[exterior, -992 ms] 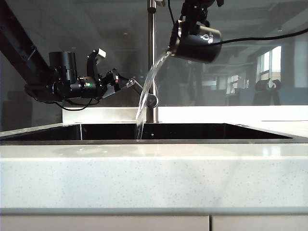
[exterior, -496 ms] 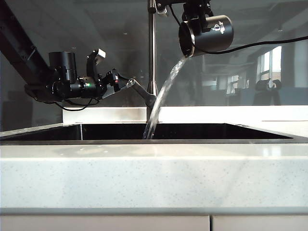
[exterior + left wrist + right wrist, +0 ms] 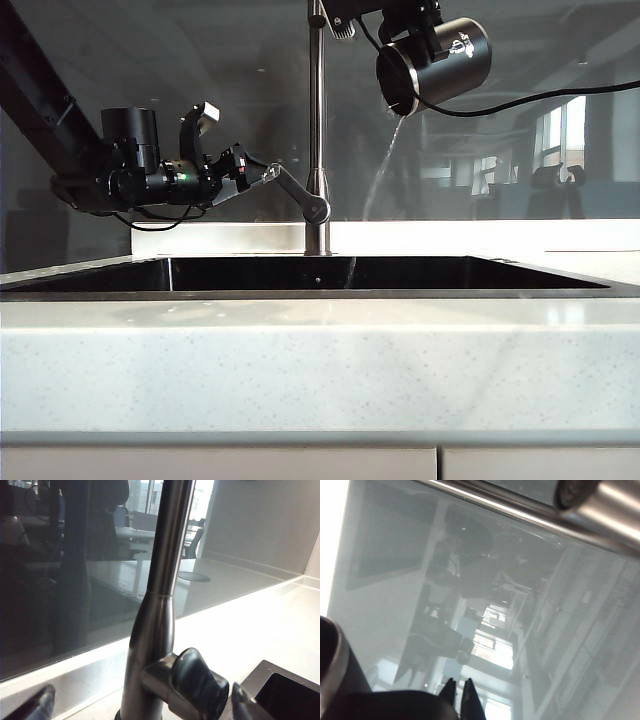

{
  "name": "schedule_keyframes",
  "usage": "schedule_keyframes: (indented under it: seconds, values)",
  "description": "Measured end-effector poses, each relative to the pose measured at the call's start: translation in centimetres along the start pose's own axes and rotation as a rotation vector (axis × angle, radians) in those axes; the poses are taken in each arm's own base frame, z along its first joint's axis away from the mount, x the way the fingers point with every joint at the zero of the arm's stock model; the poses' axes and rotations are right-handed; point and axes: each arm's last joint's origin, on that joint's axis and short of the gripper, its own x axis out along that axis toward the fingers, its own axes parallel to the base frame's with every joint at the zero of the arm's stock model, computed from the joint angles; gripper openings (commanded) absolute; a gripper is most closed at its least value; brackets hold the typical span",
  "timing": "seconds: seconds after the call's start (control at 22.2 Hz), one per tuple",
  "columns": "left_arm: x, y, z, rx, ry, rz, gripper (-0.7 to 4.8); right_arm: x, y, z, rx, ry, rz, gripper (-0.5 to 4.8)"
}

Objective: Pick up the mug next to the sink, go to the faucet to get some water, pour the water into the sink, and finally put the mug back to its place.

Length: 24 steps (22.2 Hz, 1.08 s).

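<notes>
**Mug tipped over the sink, last of the water running out**

The right gripper [image 3: 420, 25] holds the black mug [image 3: 435, 65] high above the sink [image 3: 400, 272], to the right of the faucet [image 3: 316, 120] in the exterior view. Its fingers are clamped on the mug's handle side; in the right wrist view the two fingertips [image 3: 459, 695] nearly touch beside the mug's dark body [image 3: 340, 680]. The mug lies almost on its side, steel rim facing left and slightly down, so that whatever is inside runs over the lip and falls within the basin, not onto the counter [image 3: 320, 360].

Only a thin thread of water [image 3: 385, 170] drops from the rim toward the dark basin, which suggests the mug is nearly empty. How much water stands in the sink cannot be seen from here.

The left gripper [image 3: 262, 175] waits at the faucet's lever handle [image 3: 300, 197], jaws spread wide. In the left wrist view the two fingertips stand either side of the lever's knob [image 3: 200, 687] without pressing it, placed as if to work the tap.

Pouring looks close to done; returning the mug to its place beside the sink remains.
</notes>
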Motion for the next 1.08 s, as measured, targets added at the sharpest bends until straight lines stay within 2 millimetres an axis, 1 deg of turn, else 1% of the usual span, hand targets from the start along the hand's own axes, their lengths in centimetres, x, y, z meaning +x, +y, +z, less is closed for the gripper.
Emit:
schedule_keyframes:
  seconds: [0.32,0.41,0.5,0.54,0.59,0.63,0.68,0.72,0.81,0.86,0.9,0.95,0.99,1.04,1.08]
  values:
    - [0.0,0.0,0.0,-0.001,0.001,0.0,4.79,-0.1,-0.1,0.3,-0.012,-0.034,-0.011,-0.01]
    - [0.0,0.0,0.0,0.0,0.0,-0.001,4.79,-0.1,-0.1,0.4,0.052,-0.039,-0.012,-0.01]
    - [0.0,0.0,0.0,0.0,0.0,0.0,4.79,-0.1,-0.1,0.3,0.257,-0.033,-0.006,-0.01]
    - [0.0,0.0,0.0,0.0,0.0,-0.001,4.79,-0.1,-0.1,0.2,0.465,0.004,0.0,-0.01]
    - [0.0,0.0,0.0,0.001,0.0,-0.001,4.79,-0.1,0.0,0.1,0.586,0.03,0.0,-0.01]
    - [0.0,0.0,0.0,0.001,0.0,-0.001,4.79,-0.1,0.0,0.0,0.78,0.072,-0.002,-0.01]
    - [0.0,0.0,0.0,0.0,0.0,-0.001,4.79,-0.1,0.1,0.0,0.895,0.09,0.001,-0.01]
    - [0.0,0.0,0.0,0.001,-0.001,-0.001,4.79,0.0,0.6,-0.4,1.075,0.116,0.027,-0.01]
    - [0.0,0.0,0.0,0.001,-0.001,-0.001,4.79,0.2,1.3,-0.6,1.222,0.123,0.08,-0.01]
    - [0.0,0.0,0.0,0.001,0.0,-0.001,4.79,0.4,2.3,-0.7,1.338,0.118,0.136,-0.01]
    - [0.0,0.0,0.0,0.001,-0.001,-0.001,4.79,0.5,2.8,-0.7,1.384,0.122,0.153,-0.01]
    - [0.0,0.0,0.0,0.001,-0.001,-0.001,4.79,0.9,4.1,-0.8,1.467,0.136,0.194,-0.01]
    - [0.1,0.0,0.0,0.001,-0.001,-0.001,4.79,1.1,4.9,-1.0,1.511,0.142,0.22,-0.01]
    - [0.1,0.0,0.0,0.001,-0.001,-0.001,4.79,1.5,6.6,-1.3,1.593,0.145,0.278,-0.01]
    - [0.1,0.0,0.0,0.001,-0.001,-0.001,4.79,1.6,7.5,-1.5,1.629,0.147,0.302,-0.01]
